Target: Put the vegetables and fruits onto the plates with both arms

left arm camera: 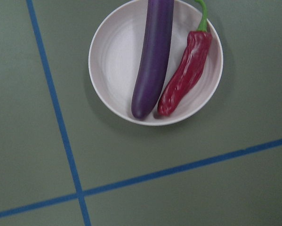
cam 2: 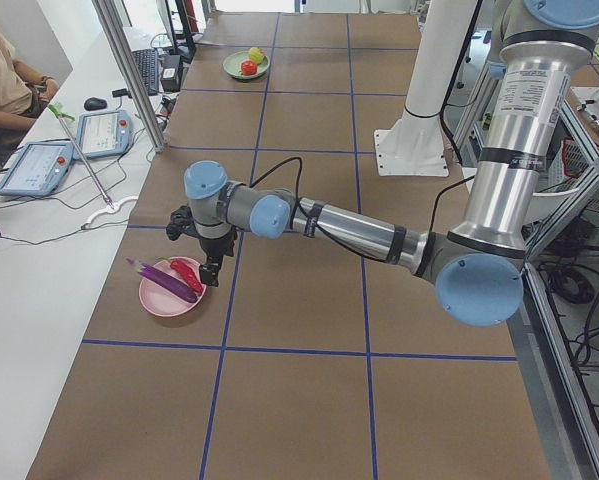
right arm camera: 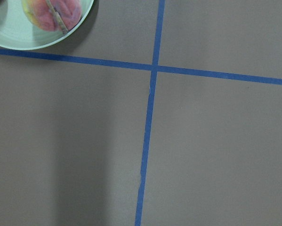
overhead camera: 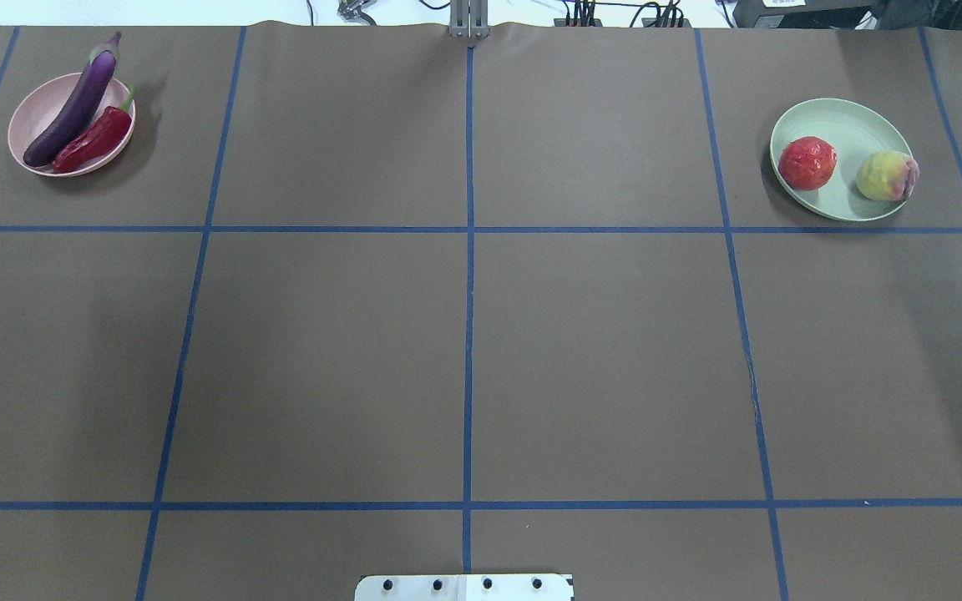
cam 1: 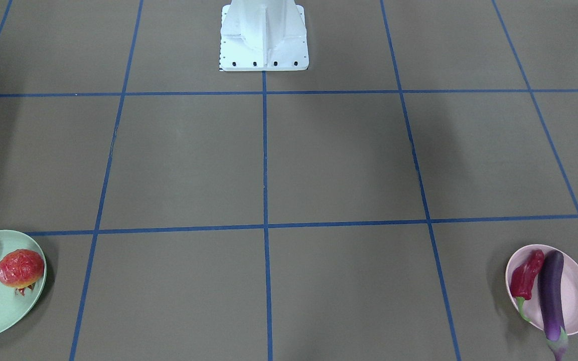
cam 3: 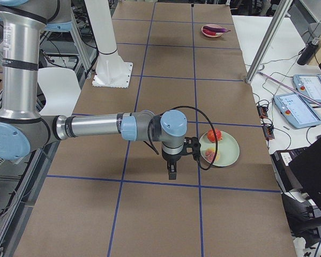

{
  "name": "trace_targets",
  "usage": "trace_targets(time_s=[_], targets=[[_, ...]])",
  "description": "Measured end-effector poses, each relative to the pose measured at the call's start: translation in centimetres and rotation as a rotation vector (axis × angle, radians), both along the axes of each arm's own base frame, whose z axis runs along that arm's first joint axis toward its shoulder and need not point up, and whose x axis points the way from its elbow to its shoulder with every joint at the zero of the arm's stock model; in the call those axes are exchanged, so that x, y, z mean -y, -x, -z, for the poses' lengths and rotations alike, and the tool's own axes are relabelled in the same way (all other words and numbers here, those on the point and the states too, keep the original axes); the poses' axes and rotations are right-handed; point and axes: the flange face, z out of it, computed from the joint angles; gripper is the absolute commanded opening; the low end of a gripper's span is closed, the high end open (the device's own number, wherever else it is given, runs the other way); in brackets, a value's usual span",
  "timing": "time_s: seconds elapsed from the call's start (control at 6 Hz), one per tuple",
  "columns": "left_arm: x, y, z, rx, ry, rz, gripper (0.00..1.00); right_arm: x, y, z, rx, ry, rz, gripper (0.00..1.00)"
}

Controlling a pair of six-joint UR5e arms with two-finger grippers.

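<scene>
The purple eggplant point(cam 1: 552, 293) and red chili pepper point(cam 1: 527, 276) lie side by side on the pink plate point(cam 1: 577, 296); the left wrist view looks straight down on them point(left arm camera: 152, 56). The red-orange pomegranate-like fruit point(overhead camera: 807, 163) and the peach point(overhead camera: 886, 175) sit on the mint green plate point(overhead camera: 844, 125). My left gripper point(cam 2: 207, 268) hangs above the table beside the pink plate. My right gripper point(cam 3: 172, 170) hangs beside the green plate. Both show only in side views, so I cannot tell if they are open or shut.
The brown table carries a blue tape grid. The white base mount point(overhead camera: 464, 587) stands at the robot's edge. A metal post point(cam 2: 129, 75), tablets and a seated operator point(cam 2: 4, 75) are beyond the far table edge.
</scene>
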Motion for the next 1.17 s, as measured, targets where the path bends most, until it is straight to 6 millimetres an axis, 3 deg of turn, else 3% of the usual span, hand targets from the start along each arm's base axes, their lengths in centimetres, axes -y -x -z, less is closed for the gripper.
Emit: trace_targets(time_s=[0.17,0.33,0.83,1.17], targets=[[-5.1,2.9,-0.8,0.008,0.037,0.04,1.0,-0.1,0.0,-0.1,0.0,0.001,0.0,1.0],[-8.2,5.1,-2.5,0.017,0.079,0.079,1.0,-0.1,0.0,-0.1,0.0,0.001,0.0,1.0],[-13.2,7.4,-6.5,0.021,0.167,0.122,1.0,-0.2,0.0,-0.1,0.0,0.001,0.0,1.0],[-14.7,8.3,-7.9,0.009,0.18,0.141,1.0,-0.2,0.0,-0.1,0.002,0.002,-0.001,1.0]])
